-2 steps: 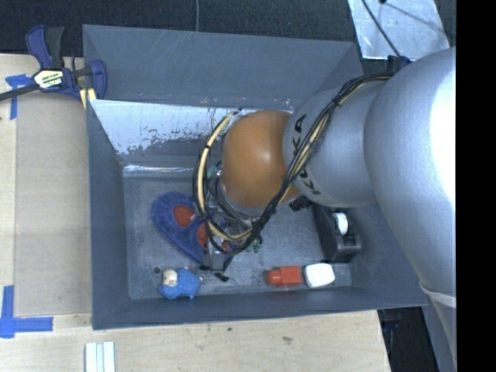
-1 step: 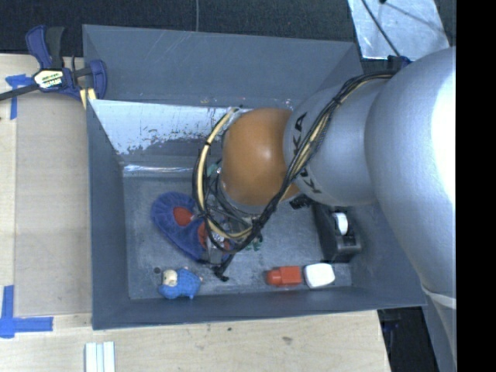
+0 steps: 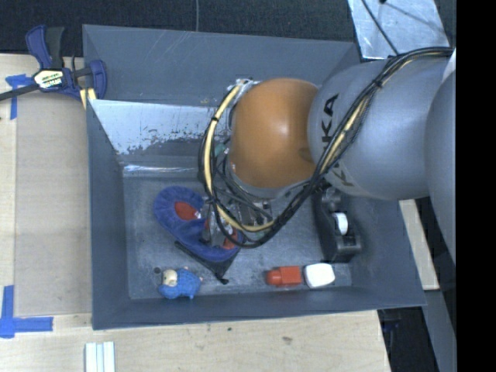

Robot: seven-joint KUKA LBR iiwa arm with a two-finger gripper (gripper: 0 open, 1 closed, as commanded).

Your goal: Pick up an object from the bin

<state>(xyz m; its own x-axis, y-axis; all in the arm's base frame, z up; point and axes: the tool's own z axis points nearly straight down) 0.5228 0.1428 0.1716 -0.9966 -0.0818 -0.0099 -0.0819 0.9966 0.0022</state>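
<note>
1. The grey arm point(image 3: 387, 130) is reaching in from the right, angling downward.
2. The orange wrist cover point(image 3: 267, 134) is facing upward, cables point(image 3: 211, 142) looping around it.
3. The tool point(image 3: 221, 227) is hanging beneath the cover, largely hidden.

Black letters "KA" on the grey arm point(image 3: 381, 134) (rest out of sight)

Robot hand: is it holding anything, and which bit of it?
Cannot tell. The hand sits low over the blue floppy thing with red patches, left of middle in the bin, but the arm's cables hide any grip.
</note>
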